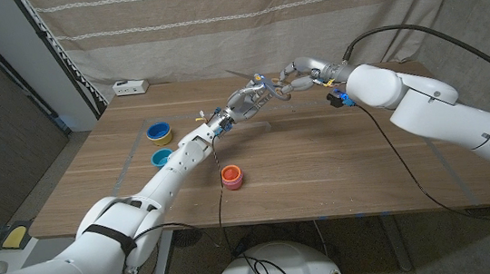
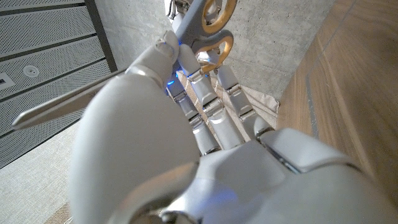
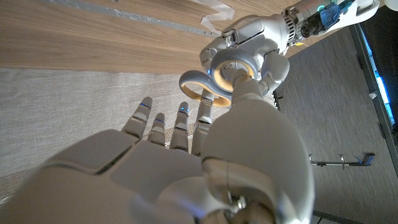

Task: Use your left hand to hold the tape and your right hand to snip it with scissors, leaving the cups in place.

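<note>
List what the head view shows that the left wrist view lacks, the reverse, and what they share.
Head view, not left wrist: red cup, blue cup, yellow cup, white power strip. Left wrist, not head: perforated grey panels. Both: left robot hand, yellow-handled scissors, wooden table.

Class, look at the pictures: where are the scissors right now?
In the head view the scissors are up in the air over the table's far middle, between the left robot hand and the right robot hand.
</note>
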Robot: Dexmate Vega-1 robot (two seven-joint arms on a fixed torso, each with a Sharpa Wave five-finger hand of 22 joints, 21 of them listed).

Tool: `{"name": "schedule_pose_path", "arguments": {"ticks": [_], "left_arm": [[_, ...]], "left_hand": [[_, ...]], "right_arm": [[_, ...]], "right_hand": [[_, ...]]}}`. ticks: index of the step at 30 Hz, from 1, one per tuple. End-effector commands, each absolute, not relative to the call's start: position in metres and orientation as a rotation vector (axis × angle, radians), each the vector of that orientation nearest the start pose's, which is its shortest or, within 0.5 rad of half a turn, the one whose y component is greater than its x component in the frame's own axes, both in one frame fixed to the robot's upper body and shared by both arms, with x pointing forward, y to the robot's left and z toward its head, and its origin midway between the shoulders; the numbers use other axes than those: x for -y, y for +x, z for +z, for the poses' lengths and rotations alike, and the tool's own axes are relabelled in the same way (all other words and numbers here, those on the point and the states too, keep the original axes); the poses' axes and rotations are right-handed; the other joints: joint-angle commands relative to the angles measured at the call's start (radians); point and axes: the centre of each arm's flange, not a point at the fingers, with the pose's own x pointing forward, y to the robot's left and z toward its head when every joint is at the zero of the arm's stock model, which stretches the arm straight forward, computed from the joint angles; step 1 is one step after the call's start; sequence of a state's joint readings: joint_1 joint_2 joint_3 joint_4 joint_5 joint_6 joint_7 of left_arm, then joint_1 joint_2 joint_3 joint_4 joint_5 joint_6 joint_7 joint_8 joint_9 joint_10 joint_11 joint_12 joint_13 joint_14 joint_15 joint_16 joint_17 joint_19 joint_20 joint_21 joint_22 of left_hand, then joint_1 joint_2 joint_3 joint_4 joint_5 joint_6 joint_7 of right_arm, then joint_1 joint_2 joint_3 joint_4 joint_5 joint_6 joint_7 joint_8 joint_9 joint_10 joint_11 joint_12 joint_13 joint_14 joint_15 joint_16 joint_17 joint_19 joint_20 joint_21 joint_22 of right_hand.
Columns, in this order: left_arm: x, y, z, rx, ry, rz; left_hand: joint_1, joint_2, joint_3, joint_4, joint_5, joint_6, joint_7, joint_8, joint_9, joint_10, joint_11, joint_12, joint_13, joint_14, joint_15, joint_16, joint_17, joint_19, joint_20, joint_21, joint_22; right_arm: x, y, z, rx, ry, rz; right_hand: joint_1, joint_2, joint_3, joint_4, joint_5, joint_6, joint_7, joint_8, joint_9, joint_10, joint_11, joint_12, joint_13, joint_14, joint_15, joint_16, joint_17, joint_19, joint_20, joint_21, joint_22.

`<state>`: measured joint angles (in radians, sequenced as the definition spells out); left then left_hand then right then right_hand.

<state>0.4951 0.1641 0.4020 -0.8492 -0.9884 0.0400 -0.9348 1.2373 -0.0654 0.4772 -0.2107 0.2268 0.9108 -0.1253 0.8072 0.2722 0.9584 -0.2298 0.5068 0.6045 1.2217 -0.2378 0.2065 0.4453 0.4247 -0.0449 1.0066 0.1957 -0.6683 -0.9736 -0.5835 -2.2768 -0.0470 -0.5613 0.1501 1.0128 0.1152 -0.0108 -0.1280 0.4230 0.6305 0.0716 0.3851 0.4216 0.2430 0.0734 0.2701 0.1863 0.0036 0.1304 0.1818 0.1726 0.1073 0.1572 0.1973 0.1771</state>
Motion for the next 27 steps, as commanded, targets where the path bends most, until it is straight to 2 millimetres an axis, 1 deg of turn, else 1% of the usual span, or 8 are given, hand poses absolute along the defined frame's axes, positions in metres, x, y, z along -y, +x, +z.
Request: {"name": "schedule_pose_path", "arguments": {"ticks": [1,3,4,6,15,19,25,27], "left_arm": [[-0.1115,0.6722,0.0181,0.442,-0.441,-1.178],[-0.1109,0.6722,0.0181,0.446,-0.442,-1.177],[-0.1108,0.6723,0.018,0.448,-0.441,-1.174],[-0.1105,0.6731,0.0171,0.446,-0.442,-1.17],[-0.1092,0.6723,0.0166,0.452,-0.443,-1.179],[-0.1084,0.6721,0.0158,0.445,-0.452,-1.187],[-0.1077,0.6703,0.0148,0.445,-0.448,-1.194],[-0.1072,0.6696,0.0145,0.446,-0.448,-1.195]], "left_hand": [[0.007,0.009,0.078,0.069,0.007,0.006,-0.003,0.007,0.012,0.037,0.031,0.003,0.057,0.003,-0.005,0.002,0.002,-0.006,-0.13,0.004,0.003],[0.006,0.009,0.078,0.07,0.007,0.006,-0.003,0.007,0.012,0.038,0.031,0.004,0.057,0.003,-0.005,0.002,0.002,-0.006,-0.129,0.004,0.003],[0.006,0.01,0.079,0.07,0.007,0.007,-0.001,0.007,0.012,0.037,0.031,0.003,0.057,0.003,-0.005,0.002,0.002,-0.006,-0.129,0.004,0.003],[0.006,0.009,0.078,0.07,0.007,0.007,0.0,0.008,0.013,0.038,0.031,0.003,0.057,0.003,-0.005,0.002,0.002,-0.006,-0.13,0.005,0.003],[0.005,0.009,0.079,0.07,0.008,0.007,-0.004,0.009,0.016,0.039,0.031,0.004,0.059,0.004,-0.005,0.002,0.003,-0.007,-0.129,0.006,0.003],[0.006,0.009,0.08,0.07,0.008,0.005,-0.003,0.008,0.017,0.038,0.031,0.004,0.059,0.004,-0.005,0.002,0.003,-0.008,-0.13,0.006,0.003],[0.006,0.008,0.081,0.07,0.009,0.007,-0.003,0.009,0.017,0.039,0.032,0.004,0.061,0.004,-0.005,0.003,0.003,-0.008,-0.131,0.008,0.004],[0.006,0.008,0.082,0.07,0.009,0.007,-0.003,0.009,0.017,0.037,0.031,0.003,0.06,0.004,-0.005,0.003,0.003,-0.008,-0.13,0.007,0.004]], "right_arm": [[0.1644,0.4922,0.1032,0.593,-1.189,0.25],[0.1642,0.4913,0.103,0.595,-1.188,0.252],[0.1641,0.4912,0.1029,0.593,-1.188,0.256],[0.1638,0.4909,0.1023,0.596,-1.183,0.253],[0.1612,0.4918,0.1006,0.585,-1.181,0.273],[0.16,0.4931,0.0992,0.58,-1.18,0.279],[0.1589,0.4951,0.0977,0.57,-1.176,0.286],[0.1585,0.4958,0.0971,0.568,-1.173,0.292]], "right_hand": [[0.002,-0.008,-0.006,-0.002,0.008,0.005,0.008,-0.002,-0.001,0.003,0.005,-0.002,0.003,0.0,0.009,-0.001,0.003,0.002,0.001,0.001,0.001],[0.002,-0.008,-0.006,-0.002,0.009,0.012,0.01,0.0,-0.002,0.003,0.005,-0.002,0.003,0.0,0.009,-0.001,0.003,0.002,0.0,0.001,0.002],[0.003,-0.008,-0.007,-0.001,0.012,0.016,0.008,-0.003,-0.006,0.004,0.005,-0.003,0.003,0.018,-0.013,0.005,0.003,0.004,-0.001,0.001,0.002],[0.004,-0.008,-0.008,-0.001,0.014,0.019,0.011,-0.005,-0.01,0.011,-0.001,-0.001,0.003,0.032,-0.026,0.009,0.003,0.006,-0.003,0.002,0.002],[0.007,-0.008,-0.01,-0.002,0.019,0.039,0.013,-0.007,-0.019,0.007,0.002,-0.005,0.003,0.005,-0.003,-0.004,0.004,0.004,0.0,0.001,0.002],[0.011,-0.009,-0.012,-0.003,0.023,0.046,0.02,-0.012,-0.028,0.006,0.01,-0.008,0.003,0.019,-0.017,0.002,0.004,0.032,-0.025,0.01,0.002],[0.011,-0.009,-0.014,-0.002,0.024,0.052,0.024,-0.014,-0.033,0.011,0.008,-0.006,0.003,0.022,-0.017,0.002,0.004,0.034,-0.027,0.01,0.002],[0.01,-0.008,-0.017,0.001,0.026,0.063,0.027,-0.02,-0.044,0.019,0.009,-0.006,0.003,0.06,-0.037,0.012,0.004,0.072,-0.057,0.021,0.002]]}}
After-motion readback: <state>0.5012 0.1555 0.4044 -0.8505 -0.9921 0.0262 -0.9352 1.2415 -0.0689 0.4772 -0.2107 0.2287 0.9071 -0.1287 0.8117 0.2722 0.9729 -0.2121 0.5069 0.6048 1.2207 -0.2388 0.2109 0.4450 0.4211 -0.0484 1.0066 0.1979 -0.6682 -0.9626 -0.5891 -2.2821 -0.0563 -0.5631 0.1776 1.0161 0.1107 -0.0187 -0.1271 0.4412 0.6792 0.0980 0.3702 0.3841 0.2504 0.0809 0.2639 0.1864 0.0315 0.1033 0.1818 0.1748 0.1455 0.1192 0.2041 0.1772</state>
